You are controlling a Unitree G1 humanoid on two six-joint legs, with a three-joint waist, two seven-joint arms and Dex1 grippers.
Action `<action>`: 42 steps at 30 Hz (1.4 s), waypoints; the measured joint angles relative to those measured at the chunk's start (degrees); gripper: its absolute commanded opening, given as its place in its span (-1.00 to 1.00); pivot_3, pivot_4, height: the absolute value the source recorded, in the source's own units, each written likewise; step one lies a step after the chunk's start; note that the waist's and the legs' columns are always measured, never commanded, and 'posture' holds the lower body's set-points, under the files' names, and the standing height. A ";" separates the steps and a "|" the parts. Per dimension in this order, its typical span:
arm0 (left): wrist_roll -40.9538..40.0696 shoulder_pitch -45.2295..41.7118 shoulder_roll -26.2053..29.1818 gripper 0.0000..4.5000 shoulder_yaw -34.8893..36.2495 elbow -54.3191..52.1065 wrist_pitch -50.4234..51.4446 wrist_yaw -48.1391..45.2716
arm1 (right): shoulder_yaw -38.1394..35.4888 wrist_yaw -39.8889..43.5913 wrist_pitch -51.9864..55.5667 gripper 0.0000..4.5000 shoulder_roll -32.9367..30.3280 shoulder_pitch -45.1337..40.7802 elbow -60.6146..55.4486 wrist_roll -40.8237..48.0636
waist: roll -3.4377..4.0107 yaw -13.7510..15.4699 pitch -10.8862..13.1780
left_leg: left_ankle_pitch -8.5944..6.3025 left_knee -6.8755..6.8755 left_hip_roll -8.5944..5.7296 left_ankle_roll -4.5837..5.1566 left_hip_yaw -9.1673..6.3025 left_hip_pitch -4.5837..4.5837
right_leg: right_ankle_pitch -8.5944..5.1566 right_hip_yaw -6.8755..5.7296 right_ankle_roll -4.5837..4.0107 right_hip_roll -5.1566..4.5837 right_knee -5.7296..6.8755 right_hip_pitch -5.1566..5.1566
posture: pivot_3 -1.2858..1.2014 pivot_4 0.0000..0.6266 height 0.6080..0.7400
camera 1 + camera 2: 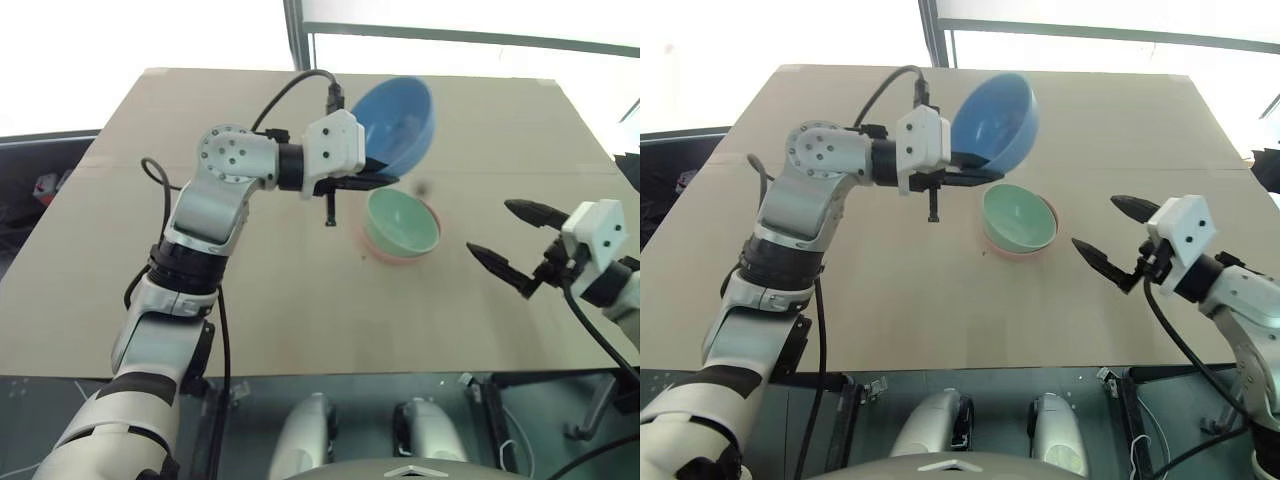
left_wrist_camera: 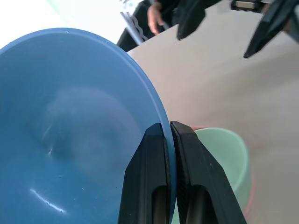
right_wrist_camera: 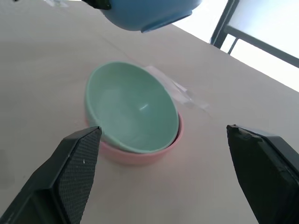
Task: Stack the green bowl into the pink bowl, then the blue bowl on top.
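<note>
The left pincer (image 1: 385,181) is pinching the rim of the blue bowl (image 1: 398,122), tilted in the air just above and behind the green bowl (image 1: 401,222), which is sitting nested in the pink bowl (image 3: 140,156) on the worktop (image 1: 130,230). The right pincer (image 1: 503,236) is gaping empty beside them.

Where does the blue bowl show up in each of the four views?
Left eye view: blue bowl top centre, tilted, lifted.
Right eye view: top centre.
Left wrist view: left side, rim pinched by left gripper.
Right wrist view: top edge.
Shared landmark: green bowl nested in pink bowl.
</note>
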 measured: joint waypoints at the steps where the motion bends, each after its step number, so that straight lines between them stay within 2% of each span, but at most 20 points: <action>1: 0.61 -0.18 -0.05 -0.99 -0.56 1.35 -1.51 -0.77 | -0.98 -0.02 0.06 1.00 0.00 1.02 -0.42 0.02 | 0.00 0.01 0.00 | -0.02 0.05 -0.02 0.03 -0.01 0.03 | 0.00 -0.01 0.00 -0.01 0.00 0.07 | 0.03 -0.52 1.00; 5: 1.59 -0.58 -1.17 -0.51 -3.69 6.27 -6.17 -6.24 | -2.20 -1.77 0.40 1.00 0.06 1.99 -2.75 0.22 | 0.00 -0.17 0.00 | -0.07 0.16 -0.01 0.11 0.00 0.01 | 0.01 0.05 0.01 -0.01 0.02 0.06 | 0.03 -0.52 1.00; 7: 2.05 -0.59 -1.43 -0.12 -3.86 7.78 -8.14 -6.74 | -2.16 -2.42 0.49 1.00 0.06 1.97 -3.32 0.30 | 0.00 -0.15 0.00 | -0.07 0.14 0.01 0.11 -0.02 0.00 | 0.00 0.04 0.00 0.01 0.02 0.05 | 0.03 -0.52 1.00; 8: 2.30 -0.62 -1.70 -0.06 -3.80 8.29 -8.73 -6.41 | -2.14 -2.60 0.54 1.00 0.06 1.97 -3.32 0.29 | 0.00 -0.14 0.00 | -0.07 0.14 0.01 0.12 -0.03 -0.01 | 0.00 0.03 0.00 0.01 0.01 0.05 | 0.03 -0.52 1.00; 9: 2.84 -0.67 -2.57 0.13 -3.48 9.27 -9.72 -5.27 | -1.95 -2.87 0.59 1.00 0.05 1.94 -3.32 0.28 | 0.00 -0.08 0.00 | -0.08 0.14 0.00 0.13 -0.02 -0.02 | 0.00 0.03 0.00 0.00 0.00 0.05 | 0.03 -0.52 1.00; 12: 2.87 -0.67 -4.59 0.13 -1.91 10.37 -10.19 -0.45 | -1.01 -3.05 0.61 1.00 -0.05 1.46 -3.32 0.27 | -0.02 0.05 0.01 | -0.14 0.19 -0.04 0.23 -0.03 -0.08 | 0.01 0.02 0.01 -0.07 -0.01 0.06 | 0.03 -0.52 1.00; 16: 2.73 -0.61 -4.41 0.13 1.67 10.42 -8.84 3.64 | -0.36 -2.71 0.60 1.00 -0.47 1.28 -2.89 0.22 | -0.02 -0.12 0.01 | -0.15 0.19 -0.03 0.24 -0.03 -0.07 | 0.01 0.02 0.01 -0.07 -0.01 0.05 | 0.03 -0.52 1.00; 18: 0.98 0.20 -4.51 0.13 5.16 9.97 -5.18 7.52 | 0.37 -1.90 0.60 1.00 -1.26 1.41 -2.47 0.19 | -0.01 -0.16 0.01 | -0.14 0.19 0.01 0.24 -0.03 -0.04 | 0.01 0.03 0.02 -0.07 0.00 0.06 | 0.03 -0.52 1.00; 23: -6.39 10.72 -3.52 0.13 14.13 3.60 0.09 12.35 | 0.52 1.65 -0.06 1.00 -2.97 4.11 0.52 -0.16 | -0.01 -0.25 0.00 | -0.15 0.18 0.22 0.24 0.00 -0.04 | 0.01 0.03 0.02 -0.09 -0.02 0.06 | 0.03 -0.52 1.00; 27: -9.87 19.83 1.22 0.13 18.27 -3.05 5.32 14.00 | -2.31 4.42 -0.75 1.00 -3.15 6.49 3.30 0.24 | -0.01 -0.13 0.00 | -0.15 0.23 0.25 0.23 -0.01 -0.03 | 0.01 0.00 0.02 -0.08 0.00 0.10 | 0.03 -0.52 1.00; 31: -15.12 28.11 7.45 0.13 22.21 -9.65 10.79 11.48 | -6.07 7.22 -1.95 1.00 -3.31 8.30 5.11 1.16 | -0.01 -0.06 -0.01 | -0.15 0.25 0.26 0.23 0.00 0.04 | 0.01 0.02 0.02 -0.10 -0.01 0.14 | 0.03 -0.52 1.00; 37: -18.06 37.26 13.47 0.13 26.70 -12.72 15.80 10.67 | -8.45 8.94 -2.69 1.00 -3.34 7.97 6.25 2.21 | 0.01 -0.20 -0.02 | -0.15 0.20 0.31 0.21 0.04 0.11 | 0.00 0.06 0.01 -0.06 0.00 0.14 | 0.03 -0.52 1.00; 42: -20.13 43.42 16.38 0.13 28.98 -13.39 17.67 8.95 | -8.45 8.78 -2.71 1.00 -3.34 7.06 6.94 2.46 | 0.01 -0.10 -0.02 | -0.16 0.20 0.32 0.21 0.04 0.10 | 0.00 0.06 0.00 -0.07 -0.01 0.13 | 0.03 -0.52 1.00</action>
